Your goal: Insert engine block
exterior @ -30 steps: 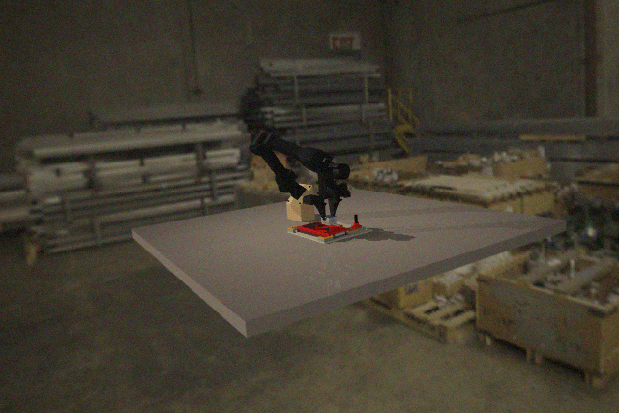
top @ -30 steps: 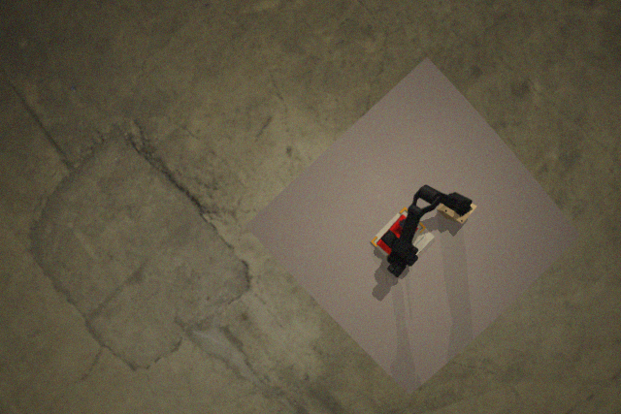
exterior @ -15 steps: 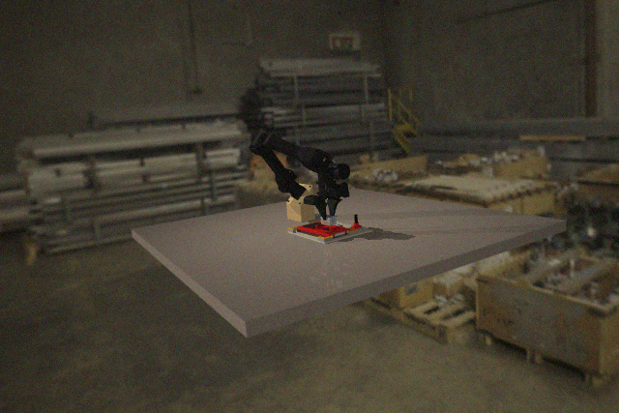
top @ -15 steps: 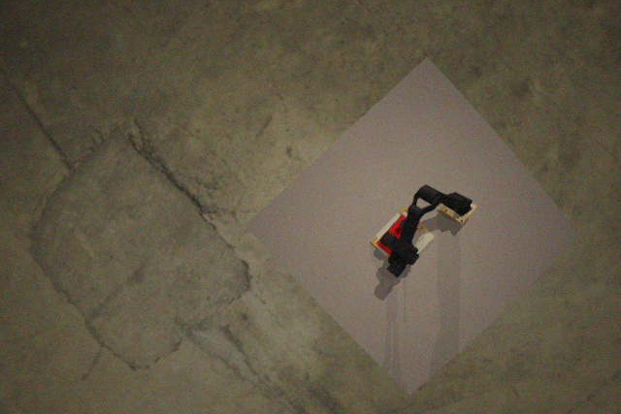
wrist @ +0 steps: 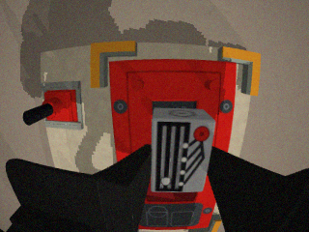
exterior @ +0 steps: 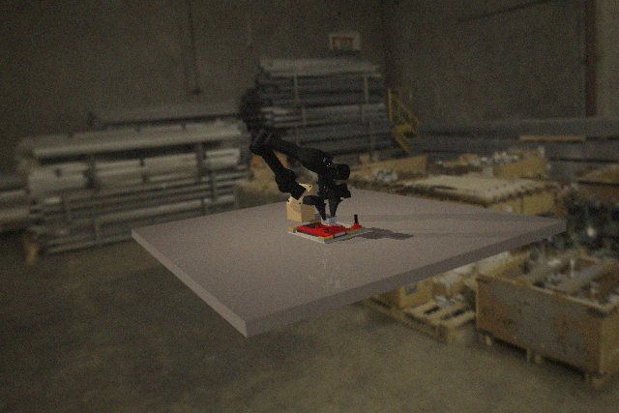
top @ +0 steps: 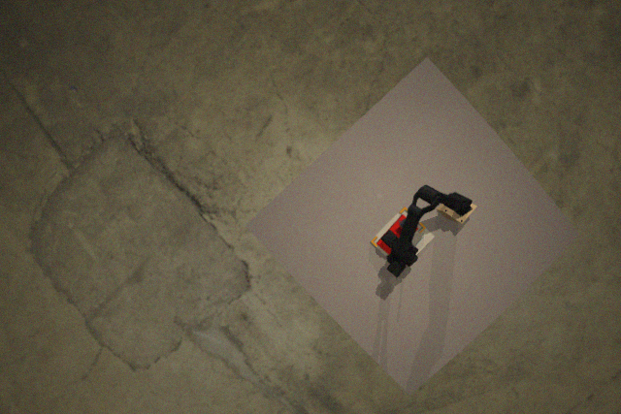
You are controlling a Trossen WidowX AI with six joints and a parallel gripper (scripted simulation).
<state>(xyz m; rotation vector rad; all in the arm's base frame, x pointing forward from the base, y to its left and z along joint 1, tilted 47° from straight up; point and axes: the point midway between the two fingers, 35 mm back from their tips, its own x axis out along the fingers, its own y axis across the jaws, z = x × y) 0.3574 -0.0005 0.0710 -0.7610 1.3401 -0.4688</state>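
The grey engine block [wrist: 182,151] [exterior: 328,221] is between the fingertips of my gripper [exterior: 328,217], which is shut on it. The wrist view shows its top with dark slots on the left and a red round spot on the right. It is over the red car body [wrist: 174,81] [exterior: 309,229] [top: 383,246]. A dark part of the opening [wrist: 166,104] shows just beyond the block's far edge; the block hides the rest. The block's lower end and the rib are hidden, so I cannot tell how deep it is.
The car body lies on a pale board [wrist: 63,65] [top: 384,228] with orange corner brackets [wrist: 113,46]. Left of it in the wrist view, a red piece [wrist: 63,108] [exterior: 356,225] with a black peg [wrist: 38,115] sits in a grey frame. A tan wooden box [exterior: 299,212] stands near the arm.
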